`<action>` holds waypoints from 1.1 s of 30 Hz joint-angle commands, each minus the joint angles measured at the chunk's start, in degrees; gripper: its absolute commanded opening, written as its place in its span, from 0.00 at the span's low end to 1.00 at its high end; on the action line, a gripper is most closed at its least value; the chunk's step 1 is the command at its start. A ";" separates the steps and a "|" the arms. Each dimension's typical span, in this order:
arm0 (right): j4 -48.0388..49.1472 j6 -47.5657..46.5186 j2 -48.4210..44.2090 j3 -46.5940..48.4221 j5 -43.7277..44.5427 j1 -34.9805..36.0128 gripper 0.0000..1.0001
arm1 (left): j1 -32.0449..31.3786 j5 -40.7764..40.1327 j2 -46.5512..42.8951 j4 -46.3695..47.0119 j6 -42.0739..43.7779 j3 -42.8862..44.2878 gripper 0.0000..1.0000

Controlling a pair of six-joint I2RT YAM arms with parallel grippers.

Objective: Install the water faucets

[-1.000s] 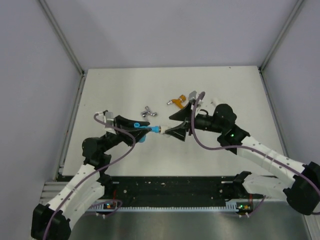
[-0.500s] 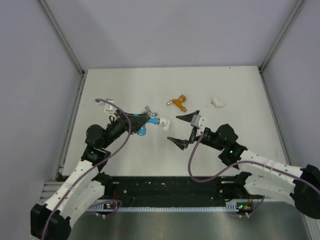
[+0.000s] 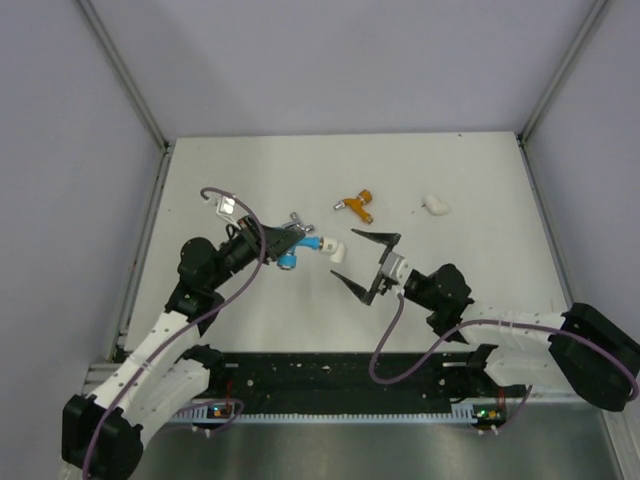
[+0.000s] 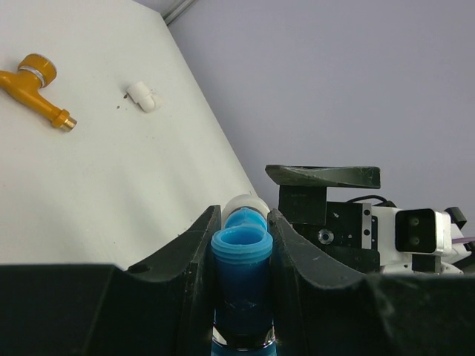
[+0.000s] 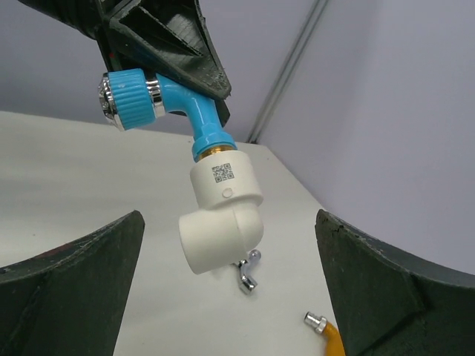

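Note:
My left gripper [image 3: 283, 243] is shut on the blue faucet [image 3: 290, 258], seen clamped between the fingers in the left wrist view [image 4: 241, 259]. A white elbow fitting [image 3: 334, 248] sits on the faucet's threaded end; the right wrist view shows it too [image 5: 221, 219]. My right gripper [image 3: 364, 262] is open and empty, just right of the fitting and apart from it. The orange faucet [image 3: 354, 205] lies on the table further back. The silver faucet [image 3: 296, 219] lies behind the left gripper, partly hidden.
A loose white elbow fitting [image 3: 435, 205] lies at the back right of the white table [image 3: 480, 250]. Grey walls and metal frame posts close in the table on three sides.
My right gripper has let go of the fitting and opened wide. My left gripper has swung back with the blue faucet and fitting.

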 commanded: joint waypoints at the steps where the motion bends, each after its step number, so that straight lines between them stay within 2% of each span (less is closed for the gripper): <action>1: 5.90 -1.00 1.96 2.59 -2.46 0.57 0.95 | -0.21 1.45 0.01 4.15 -1.54 3.65 0.00; 10: 2.21 -1.17 3.80 5.23 -3.61 0.57 0.85 | -0.13 2.24 0.71 3.63 -2.07 4.79 0.00; 20: -1.31 -1.52 6.35 8.39 -5.01 0.57 0.63 | -0.21 3.83 0.89 3.98 -3.30 5.76 0.00; 24: -1.49 -1.09 6.36 8.66 -3.96 0.65 0.59 | -0.21 4.27 0.36 3.80 -3.21 5.85 0.00; 26: -1.84 0.66 5.57 8.74 -3.96 0.65 0.50 | -0.21 4.18 0.18 3.54 -2.51 6.11 0.00; 28: -3.50 2.42 4.52 9.36 -4.05 0.57 0.28 | -0.21 4.70 0.18 3.45 -1.11 6.46 0.00; 29: -4.73 3.56 4.07 9.71 -4.48 0.57 0.22 | -0.21 5.23 0.01 3.54 0.38 6.73 0.00; 31: -7.45 6.37 2.85 10.85 -6.93 0.39 0.11 | -0.13 5.93 -0.34 3.54 3.89 6.90 0.00; 33: -12.01 11.37 1.88 13.39 -10.45 -0.39 0.08 | -0.21 7.07 -0.78 5.28 9.41 6.12 0.00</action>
